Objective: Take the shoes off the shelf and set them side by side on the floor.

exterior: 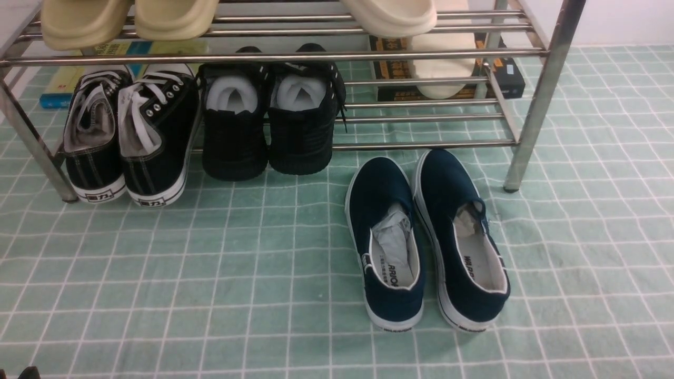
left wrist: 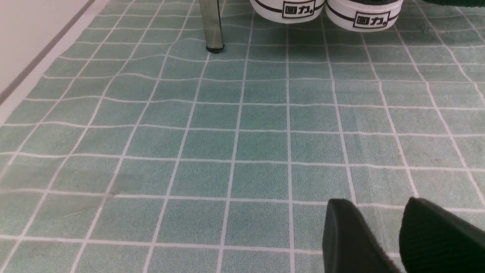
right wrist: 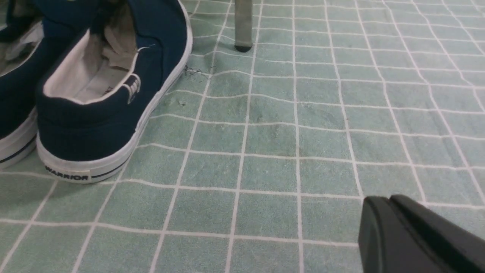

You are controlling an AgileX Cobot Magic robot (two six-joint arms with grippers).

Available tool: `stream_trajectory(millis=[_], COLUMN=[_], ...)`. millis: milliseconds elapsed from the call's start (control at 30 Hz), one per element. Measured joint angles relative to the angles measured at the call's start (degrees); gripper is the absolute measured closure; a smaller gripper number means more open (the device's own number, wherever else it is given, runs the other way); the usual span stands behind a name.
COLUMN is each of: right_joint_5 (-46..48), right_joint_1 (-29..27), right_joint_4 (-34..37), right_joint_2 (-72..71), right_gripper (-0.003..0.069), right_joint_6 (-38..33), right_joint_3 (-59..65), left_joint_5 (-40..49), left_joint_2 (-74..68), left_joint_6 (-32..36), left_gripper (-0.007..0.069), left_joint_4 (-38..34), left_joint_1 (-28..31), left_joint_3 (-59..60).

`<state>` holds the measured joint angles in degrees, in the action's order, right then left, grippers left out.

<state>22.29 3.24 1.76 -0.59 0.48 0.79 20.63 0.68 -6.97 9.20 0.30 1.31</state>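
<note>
The two navy-blue shoes stand side by side on the green gridded floor (exterior: 210,273), heels toward me. The left one (exterior: 387,247) and the right one (exterior: 463,242) both sit just in front of the steel shelf (exterior: 542,100). In the right wrist view the nearer shoe (right wrist: 110,98) shows its "WARRIOR" heel, with its mate (right wrist: 15,76) beside it. My right gripper (right wrist: 386,199) is shut and empty, low over the floor, apart from the shoes. My left gripper (left wrist: 377,206) is open over bare floor, holding nothing. Only my left gripper's fingertips show in the front view, in the bottom left corner.
Black lace-up sneakers (exterior: 131,137) and all-black shoes (exterior: 268,126) fill the lower tier's left half. Beige slippers (exterior: 131,21) lie on the top tier. Boxes (exterior: 447,73) sit behind the shelf. Shelf legs (left wrist: 211,24) (right wrist: 243,26) stand on the cloth.
</note>
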Motion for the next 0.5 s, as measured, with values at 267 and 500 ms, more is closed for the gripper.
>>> stream_trajectory(millis=[267,500], right_joint_5=[0.1,0.1], right_joint_1=[-3.0,-3.1], right_joint_4=[0.0,0.0], right_joint_2=[0.0,0.0], right_gripper=[0.0616,0.061], right_joint_6=[0.0,0.0], right_joint_3=[0.0,0.0], left_joint_5=[0.0,0.0], left_joint_2=[0.0,0.0], left_joint_6=[0.0,0.0], left_gripper=[0.0383,0.0383], left_joint_4=[0.0,0.0], left_joint_1=[0.0,0.0], left_joint_3=[0.0,0.0])
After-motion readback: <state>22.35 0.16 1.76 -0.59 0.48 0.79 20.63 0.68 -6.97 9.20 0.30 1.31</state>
